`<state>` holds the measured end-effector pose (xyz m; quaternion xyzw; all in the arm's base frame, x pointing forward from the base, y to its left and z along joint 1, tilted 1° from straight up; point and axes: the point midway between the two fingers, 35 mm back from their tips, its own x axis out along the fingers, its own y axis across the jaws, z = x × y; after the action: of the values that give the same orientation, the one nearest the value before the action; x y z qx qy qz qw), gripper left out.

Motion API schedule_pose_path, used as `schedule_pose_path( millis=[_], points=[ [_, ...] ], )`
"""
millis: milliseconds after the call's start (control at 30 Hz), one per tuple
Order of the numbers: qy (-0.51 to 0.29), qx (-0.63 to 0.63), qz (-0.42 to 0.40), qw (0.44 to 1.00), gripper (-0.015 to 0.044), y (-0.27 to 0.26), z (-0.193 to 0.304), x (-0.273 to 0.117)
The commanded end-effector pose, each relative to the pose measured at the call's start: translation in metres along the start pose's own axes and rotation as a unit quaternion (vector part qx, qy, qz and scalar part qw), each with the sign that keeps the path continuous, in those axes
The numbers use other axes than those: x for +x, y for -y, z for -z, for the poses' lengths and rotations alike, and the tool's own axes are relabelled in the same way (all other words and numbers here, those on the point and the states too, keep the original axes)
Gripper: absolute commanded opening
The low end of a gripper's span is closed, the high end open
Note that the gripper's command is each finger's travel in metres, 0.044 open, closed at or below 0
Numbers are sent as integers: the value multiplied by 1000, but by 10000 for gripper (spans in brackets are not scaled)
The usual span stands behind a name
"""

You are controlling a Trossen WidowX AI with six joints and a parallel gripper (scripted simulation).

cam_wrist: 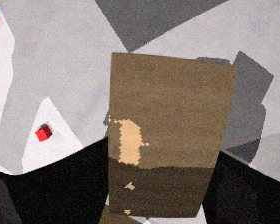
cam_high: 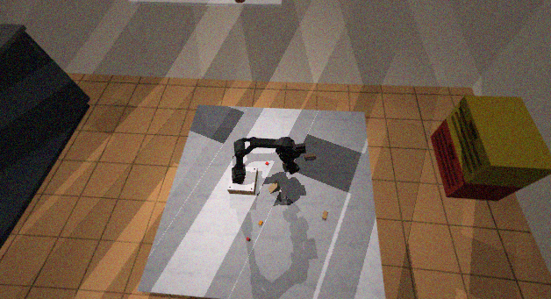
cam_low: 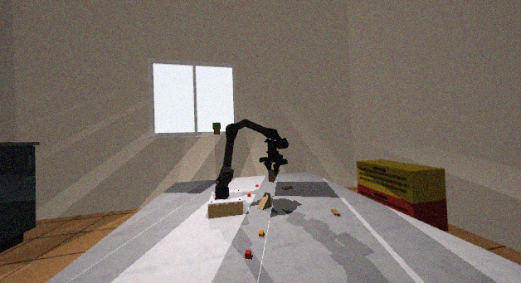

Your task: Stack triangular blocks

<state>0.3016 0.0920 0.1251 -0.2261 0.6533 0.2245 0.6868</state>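
Observation:
One wooden triangular block (cam_high: 274, 188) (cam_low: 264, 202) stands on the table, right of the arm's base, its sloped face showing in the exterior view. My gripper (cam_high: 291, 168) (cam_low: 273, 170) (cam_wrist: 157, 147) is shut on the other triangular block, which shows below the fingers in the exterior view (cam_low: 272, 177) and large between them in the wrist view (cam_wrist: 171, 105). The held block is in the air, beyond and to the right of the standing block, and apart from it. Its sloped face cannot be told clearly, and in the top view the hand mostly hides it.
Small red cubes (cam_high: 267, 163) (cam_high: 248, 239) (cam_low: 248, 254) (cam_wrist: 43, 133) and an orange block (cam_high: 261, 223) (cam_low: 261, 233) lie on the table (cam_high: 189, 252). Flat wooden pieces lie to the right (cam_high: 325, 215) (cam_low: 335, 212) and farther back (cam_high: 310, 157) (cam_low: 287, 187). The arm's base plate (cam_low: 225, 209) is at left.

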Motion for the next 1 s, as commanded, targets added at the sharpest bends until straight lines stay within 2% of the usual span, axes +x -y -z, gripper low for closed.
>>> schedule_pose_path(
  millis=[0, 967],
  points=[
    [-3, -2, 0, 1000, 0, 9, 17, -4],
    [-8, -2, 1, 1000, 0, 38, 149, -20]
  ],
)
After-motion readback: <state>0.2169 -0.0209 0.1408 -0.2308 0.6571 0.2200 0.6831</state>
